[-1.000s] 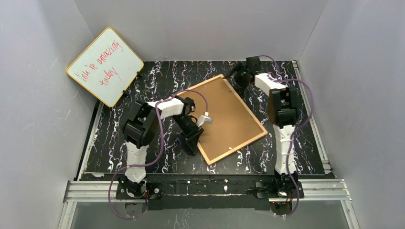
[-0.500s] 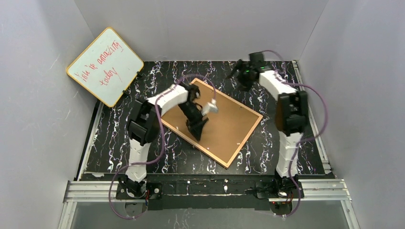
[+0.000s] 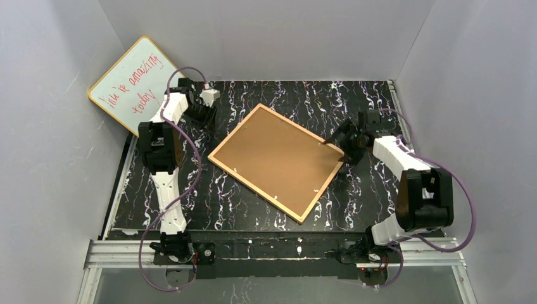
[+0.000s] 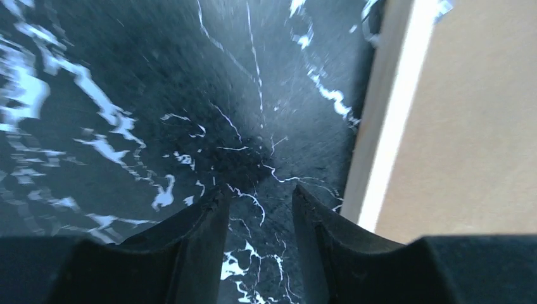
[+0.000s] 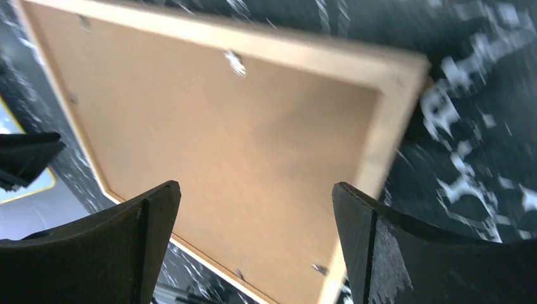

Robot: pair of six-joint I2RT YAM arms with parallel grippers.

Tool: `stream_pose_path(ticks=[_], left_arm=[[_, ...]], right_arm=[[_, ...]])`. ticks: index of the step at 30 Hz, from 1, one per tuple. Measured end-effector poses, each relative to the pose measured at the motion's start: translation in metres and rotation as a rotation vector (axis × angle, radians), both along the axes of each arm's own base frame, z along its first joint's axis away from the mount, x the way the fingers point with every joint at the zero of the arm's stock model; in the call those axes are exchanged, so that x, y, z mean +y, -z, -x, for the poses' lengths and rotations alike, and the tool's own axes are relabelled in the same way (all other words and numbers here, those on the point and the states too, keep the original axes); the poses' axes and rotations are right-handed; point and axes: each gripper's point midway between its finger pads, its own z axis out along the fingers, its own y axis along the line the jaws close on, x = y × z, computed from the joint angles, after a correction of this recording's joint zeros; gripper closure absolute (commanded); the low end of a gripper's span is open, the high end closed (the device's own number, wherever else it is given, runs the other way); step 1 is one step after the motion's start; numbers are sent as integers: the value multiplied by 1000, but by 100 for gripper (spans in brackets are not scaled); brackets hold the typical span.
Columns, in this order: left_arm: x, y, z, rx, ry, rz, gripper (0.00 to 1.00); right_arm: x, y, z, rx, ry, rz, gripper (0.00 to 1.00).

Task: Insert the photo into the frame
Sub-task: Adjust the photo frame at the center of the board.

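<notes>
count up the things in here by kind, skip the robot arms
light-wood frame, lying back side up: 1
brown backing board, set in the frame: 1
whiteboard with red writing: 1
total: 3

Overhead and close wrist views share the frame (image 5: 383,139).

Light-wood frame (image 3: 277,161), flat, face-down, brown back up, turned diagonally.
</notes>
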Motion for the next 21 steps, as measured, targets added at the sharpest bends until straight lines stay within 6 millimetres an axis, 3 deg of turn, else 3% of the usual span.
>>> stream_pose_path(ticks=[2, 5, 10, 16, 21], left_arm=[[5, 26, 7, 47, -15, -23, 62], [1, 32, 16, 57, -7, -20, 62], [-6, 33, 28, 46, 26, -11, 62], [-14, 33, 52, 65, 73, 21, 62], [-24, 33, 77, 72, 138, 13, 62]], right_arm=[[-4, 17, 31, 70, 10, -11, 1], [-6, 17, 52, 92, 13, -17, 1], [-3, 4, 61, 35, -2, -42, 1], [-4, 41, 79, 142, -5, -31, 1], [-4, 60, 75, 177, -6, -23, 1]])
